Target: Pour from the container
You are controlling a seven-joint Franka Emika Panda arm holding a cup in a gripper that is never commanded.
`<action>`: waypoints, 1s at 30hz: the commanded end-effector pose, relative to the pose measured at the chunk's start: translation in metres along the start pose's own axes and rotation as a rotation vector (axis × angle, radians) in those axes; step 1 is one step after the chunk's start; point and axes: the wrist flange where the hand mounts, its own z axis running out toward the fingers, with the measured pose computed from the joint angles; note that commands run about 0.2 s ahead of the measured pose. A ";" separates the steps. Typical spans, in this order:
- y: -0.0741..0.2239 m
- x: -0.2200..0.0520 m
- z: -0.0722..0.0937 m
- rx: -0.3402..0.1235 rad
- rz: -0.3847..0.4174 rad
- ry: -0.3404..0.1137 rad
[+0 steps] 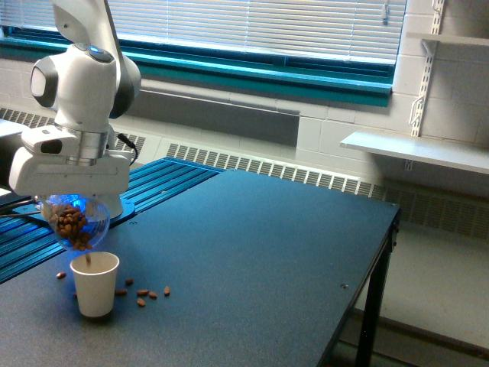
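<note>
The container [75, 223], a small clear rounded cup holding brown nut-like pieces, hangs tilted under my gripper [72, 206], which is shut on it. Its lower lip sits just above the rim of a white paper cup [95, 284] standing on the dark table [252, 260]. Brown pieces gather at the container's low side, right over the paper cup's opening. My fingers are mostly hidden behind the white gripper body and the container.
A few spilled nuts [145, 294] lie on the table around the paper cup, one at its left [60, 275]. A blue slatted surface [153, 180] lies behind the arm. The table's edge runs along the exterior view's right [382, 260].
</note>
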 end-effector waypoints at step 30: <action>-0.012 0.016 -0.010 -0.048 -0.038 -0.001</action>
